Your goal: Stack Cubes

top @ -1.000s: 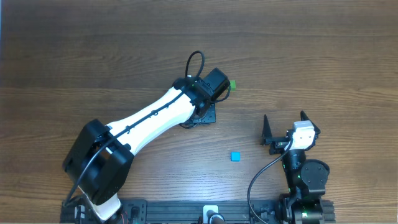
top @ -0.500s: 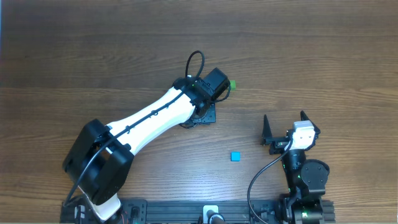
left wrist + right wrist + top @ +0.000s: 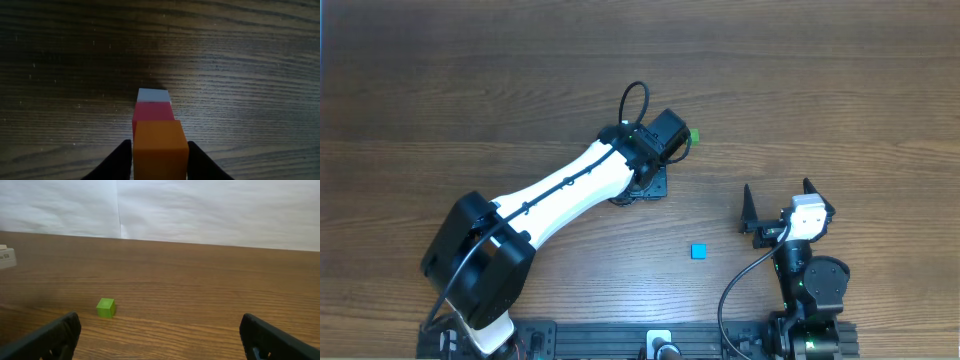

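Three cubes lined up in the left wrist view: an orange cube (image 3: 160,156) at the bottom centre of the frame, a red cube (image 3: 152,111) just above it, and a white cube (image 3: 154,95) above that. Each touched the next and each looked smaller than the one below it in the picture. I judged this to be a standing stack seen from over its top, with white at the base and orange uppermost.

The left gripper (image 3: 159,145) had its fingers (image 3: 117,162) opening, one just off each side of the orange cube. This was probably to let go of it on top of the red one. Whether it already rested on the red cube could not be told.

A cube has no long side, but the stack's long axis ran straight down to the table (image 3: 470,80), in line with the fingers, and the orange faces sat parallel to them.

In the top view a green cube (image 3: 694,135) lay just right of the left arm's wrist at upper centre, and a blue cube (image 3: 698,251) sat alone at lower centre; both looked unstacked. The right gripper (image 3: 776,190) stood at the lower right with its fingers spread wide and holding nothing, seemingly parked clear of the stack.
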Available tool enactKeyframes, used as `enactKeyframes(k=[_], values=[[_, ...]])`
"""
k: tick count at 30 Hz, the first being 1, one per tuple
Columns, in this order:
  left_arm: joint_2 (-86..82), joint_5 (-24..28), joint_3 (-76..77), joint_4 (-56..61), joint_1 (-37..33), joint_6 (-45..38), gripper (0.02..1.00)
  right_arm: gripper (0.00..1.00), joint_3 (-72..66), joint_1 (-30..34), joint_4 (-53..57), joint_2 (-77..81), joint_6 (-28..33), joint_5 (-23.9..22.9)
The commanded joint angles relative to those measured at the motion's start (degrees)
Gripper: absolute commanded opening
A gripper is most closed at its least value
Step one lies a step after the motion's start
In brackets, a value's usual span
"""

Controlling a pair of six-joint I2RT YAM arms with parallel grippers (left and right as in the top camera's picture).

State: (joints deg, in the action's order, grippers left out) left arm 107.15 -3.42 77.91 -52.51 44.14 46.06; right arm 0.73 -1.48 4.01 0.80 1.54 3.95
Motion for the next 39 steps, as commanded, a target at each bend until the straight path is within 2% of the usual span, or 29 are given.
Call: enactKeyframes(k=[1, 4, 8, 16, 20, 25, 32, 39], values=[[0.66, -1.16, 1.14, 0.15, 0.0, -0.63, 0.52, 0.993, -0.44, 0.04, 0.04, -0.42, -0.17, -0.59], [0.39, -1.92, 1.14, 0.22, 0.0, -0.61, 0.998, 0.993, -0.44, 0.04, 0.04, -0.42, -0.17, -0.59], [-1.88, -4.11, 1.16, 1.31, -0.04, -0.63, 0.998, 0.993, -0.44, 0.04, 0.04, -0.42, -0.17, -0.59], [-20.24, -14.47, 1.11, 9.33, -3.89, -1.75, 0.998, 0.993, -0.44, 0.04, 0.04, -0.42, -0.17, -0.59], [-29.86, -16.65, 0.7, 14.45, -6.36, -9.33, 0.998, 0.993, -0.44, 0.04, 0.04, -0.42, -0.17, -0.59], [-39.23, -16.33, -2.49, 21.27, -12.72, -17.49, 0.998, 0.991, -0.44, 0.04, 0.04, -0.42, -0.17, -0.59], [-52.17, -4.07, -13.46, 31.43, -28.11, -28.17, 0.998, 0.993, -0.44, 0.04, 0.04, -0.42, -0.17, -0.59], [-72.3, 5.95, -34.25, 41.66, -42.62, -35.26, 0.996, 0.993, -0.44, 0.04, 0.04, -0.42, -0.17, -0.59]])
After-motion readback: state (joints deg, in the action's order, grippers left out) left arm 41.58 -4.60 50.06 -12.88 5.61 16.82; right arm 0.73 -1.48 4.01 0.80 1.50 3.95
